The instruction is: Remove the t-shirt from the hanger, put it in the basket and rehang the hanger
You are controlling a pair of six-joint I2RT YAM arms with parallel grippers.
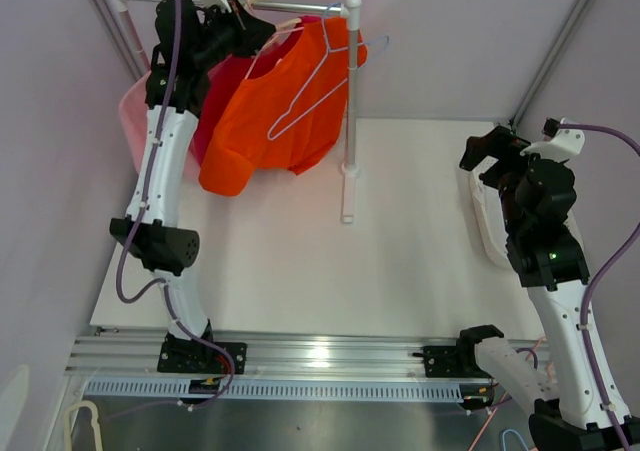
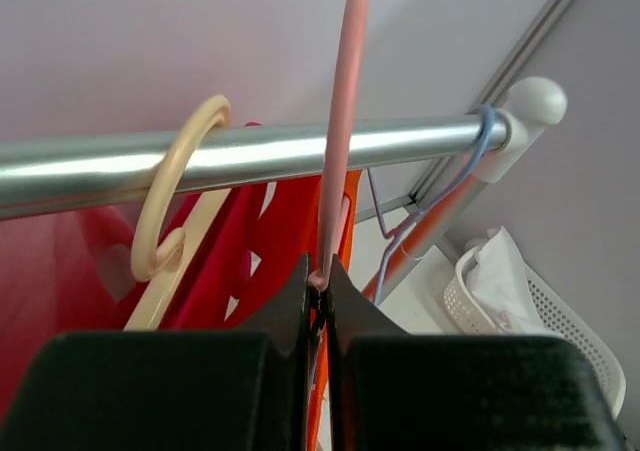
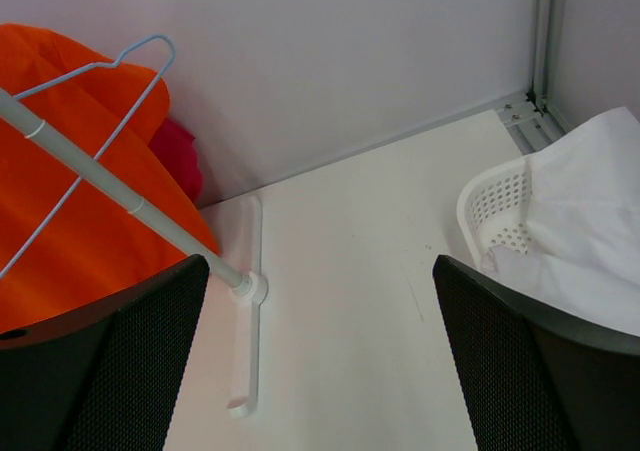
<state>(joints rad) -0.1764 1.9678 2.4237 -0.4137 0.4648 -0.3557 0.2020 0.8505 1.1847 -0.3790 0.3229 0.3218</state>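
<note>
Your left tool (image 2: pixel 318 279) is clenching the pink hanger (image 2: pixel 338 121) by its thin neck, the orange t-shirt (image 1: pixel 265 111) hanging on it, the hook lifted off the rail (image 2: pixel 80 171), while your right tool (image 3: pixel 320 271) is gaping idle, so any sideways tug is probably risking a slip.

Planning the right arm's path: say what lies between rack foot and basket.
Only bare table, no objects, from rack foot to basket; right wrist view shows it.

Nothing to read from where I stand: no print on the orange t-shirt (image 1: pixel 262 121), none on the rail (image 2: pixel 250 156) above it (bare metal), none on the white basket (image 3: pixel 490 206).
</note>
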